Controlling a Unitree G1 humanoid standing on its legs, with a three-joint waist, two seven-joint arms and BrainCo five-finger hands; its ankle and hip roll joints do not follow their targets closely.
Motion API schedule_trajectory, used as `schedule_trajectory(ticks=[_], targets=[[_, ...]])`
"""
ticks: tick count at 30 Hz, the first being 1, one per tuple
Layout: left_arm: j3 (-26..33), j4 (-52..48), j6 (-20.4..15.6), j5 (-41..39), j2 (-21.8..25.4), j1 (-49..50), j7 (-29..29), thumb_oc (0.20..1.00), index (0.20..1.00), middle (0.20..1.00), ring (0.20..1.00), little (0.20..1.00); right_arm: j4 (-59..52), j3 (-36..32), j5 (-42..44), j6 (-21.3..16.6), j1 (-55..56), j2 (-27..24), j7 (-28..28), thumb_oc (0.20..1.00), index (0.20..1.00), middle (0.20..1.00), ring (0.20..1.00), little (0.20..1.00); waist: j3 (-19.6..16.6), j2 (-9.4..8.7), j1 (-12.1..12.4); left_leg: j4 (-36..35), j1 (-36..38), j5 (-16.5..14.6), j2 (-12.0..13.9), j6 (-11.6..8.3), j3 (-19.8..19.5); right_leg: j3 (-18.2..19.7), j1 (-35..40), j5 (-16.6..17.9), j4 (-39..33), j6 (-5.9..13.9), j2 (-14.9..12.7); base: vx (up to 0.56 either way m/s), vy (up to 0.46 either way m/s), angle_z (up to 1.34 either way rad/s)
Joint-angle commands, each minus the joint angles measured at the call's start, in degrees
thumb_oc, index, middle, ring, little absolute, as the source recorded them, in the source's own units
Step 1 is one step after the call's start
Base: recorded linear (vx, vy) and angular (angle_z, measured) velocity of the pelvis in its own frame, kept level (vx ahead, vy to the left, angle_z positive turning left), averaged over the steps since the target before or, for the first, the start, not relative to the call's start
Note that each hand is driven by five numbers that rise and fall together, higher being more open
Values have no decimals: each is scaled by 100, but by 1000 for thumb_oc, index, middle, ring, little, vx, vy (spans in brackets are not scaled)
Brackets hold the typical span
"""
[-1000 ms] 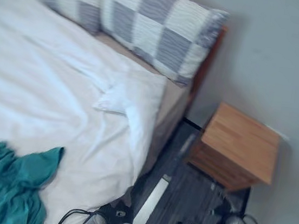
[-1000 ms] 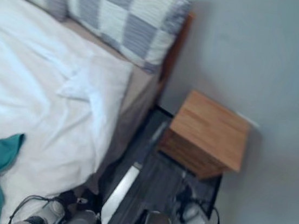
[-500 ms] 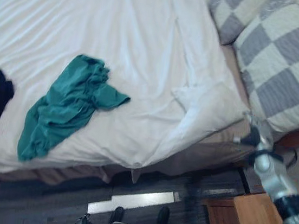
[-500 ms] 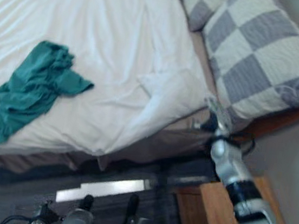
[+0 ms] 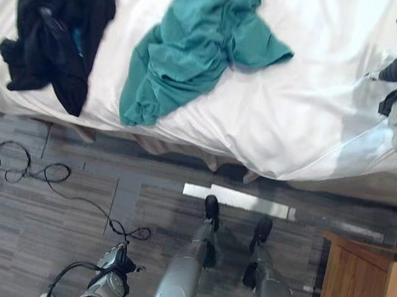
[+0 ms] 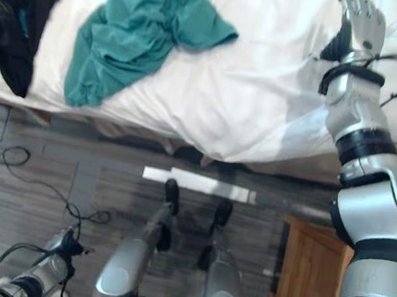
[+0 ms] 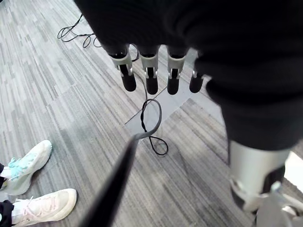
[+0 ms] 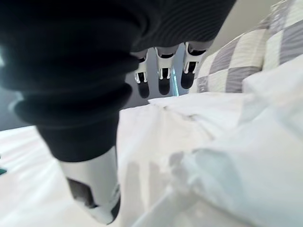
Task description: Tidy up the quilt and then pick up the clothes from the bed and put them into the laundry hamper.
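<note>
Right eye view, right hand [image 6: 361, 24] above quilt [image 6: 263, 91]

Bare quilt [image 6: 249, 89] lies open between teal garment [image 6: 144, 29] and right hand [image 6: 362, 27]

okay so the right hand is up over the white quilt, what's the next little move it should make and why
Probably lower the right hand onto the rumpled fold of the white quilt just below it. Its fingers look relaxed and hold nothing, the quilt there is bunched, and the teal garment and black garment lie untouched farther along the bed.
</note>
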Motion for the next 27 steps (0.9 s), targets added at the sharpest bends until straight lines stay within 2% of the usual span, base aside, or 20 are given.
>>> schedule_trajectory(ticks=[1,6,7,10,11,12,13,14,15,16,17,19,21,22,23,27], targets=[[-373,146,-61,-232,64,-165,225,1000,1000,1000,1000,1000,805,412,-243,214,-298,-172,-88,1000,1000,1000,1000,1000,-207,-243,-18,416,467,-691,759,-668,-136,256,-418,-877,677,454,-287,-36,-3,11],[-424,29,-100,-388,-66,-212,284,1000,1000,1000,1000,1000,1139,275,-140,274,-249,-272,-162,1000,1000,1000,1000,1000,-160,-206,-51,379,465,-659,746,-692,-147,267,-474,-874,718,469,-288,-14,6,0],[-406,-17,-107,-421,-124,-199,297,1000,1000,1000,1000,1000,1066,168,-85,239,-23,-408,-182,200,200,200,200,200,-159,-205,-98,324,507,-641,743,-702,-144,272,-462,-861,689,488,-276,-9,14,-12],[-341,39,-87,-391,-191,-174,286,1000,1000,1000,1000,1000,655,-83,2,208,469,-605,-233,200,200,200,200,200,-195,-224,-191,267,619,-664,733,-703,-99,278,-372,-846,605,518,-266,-4,7,-3],[-282,97,-66,-348,-232,-139,268,1000,1000,1000,1000,1000,337,-329,89,199,842,-649,-259,200,200,200,200,200,-222,-234,-259,260,693,-691,733,-698,-77,290,-319,-850,569,521,-262,21,21,-8],[-157,142,5,-279,-279,-83,214,1000,1000,1000,1000,1000,-544,-834,81,212,1687,-729,-308,200,200,200,200,200,-309,-262,-363,270,831,-767,725,-672,-41,298,-187,-866,523,512,-270,22,21,-14],[-169,140,5,-279,-269,-79,214,1000,1000,1000,1000,1000,-566,-867,73,220,1724,-734,-304,200,200,200,200,200,-312,-269,-348,269,835,-768,725,-672,-39,299,-183,-865,520,512,-270,33,19,-15],[-101,149,25,-256,-297,-51,212,1000,1000,1000,1000,1000,-1024,-1250,112,209,2249,-724,-356,200,200,200,200,200,-382,-283,-393,269,878,-802,715,-654,-23,313,-135,-853,493,512,-284,75,14,-10],[100,208,87,-181,-383,32,141,1000,1000,1000,1000,1000,-1814,-2029,175,162,3538,-584,-339,200,200,200,200,200,-504,-302,-546,265,1102,-926,708,-621,-14,319,65,-875,460,514,-306,69,14,-10],[80,206,88,-181,-368,34,141,1000,1000,1000,1000,1000,-1848,-2079,164,172,3593,-583,-331,200,200,200,200,200,-521,-312,-524,261,1087,-911,704,-618,-13,321,52,-857,448,512,-308,94,18,-7],[153,210,113,-136,-382,87,116,1000,1000,1000,1000,1000,-2154,-2460,138,157,4233,-502,-281,200,200,200,200,200,-605,-318,-566,243,1194,-962,691,-598,4,321,142,-853,424,514,-318,78,30,-6],[349,216,149,-20,-345,191,14,1000,1000,1000,1000,1000,-2409,-3122,190,107,5398,-323,-152,200,200,200,200,200,-798,-332,-649,183,1414,-1056,649,-559,18,306,351,-827,339,540,-338,124,35,-12],[545,265,182,71,-269,330,-136,1000,1000,1000,1000,1000,-2036,-3830,611,121,6426,69,-121,200,200,200,200,200,-1069,-391,-775,70,1732,-1122,598,-525,50,323,645,-777,194,586,-361,147,50,-12],[595,279,190,76,-248,359,-157,1000,1000,1000,1000,1000,-1871,-4019,836,128,6610,221,-117,655,655,655,655,655,-1148,-411,-805,30,1825,-1137,585,-513,67,346,717,-760,163,601,-365,136,62,-8],[641,296,199,79,-239,404,-183,1000,1000,1000,1000,1000,-1795,-4239,1042,143,6829,334,-158,1000,1000,1000,1000,1000,-1214,-419,-843,19,1899,-1173,577,-507,69,351,786,-769,152,616,-366,93,49,-10],[788,420,293,35,-252,593,-227,1000,1000,1000,1000,1000,-1808,-5179,1731,194,7490,606,-581,1000,1000,1000,1000,1000,-1534,-497,-958,-41,2115,-1239,561,-465,135,445,952,-749,142,661,-384,83,69,-21]])
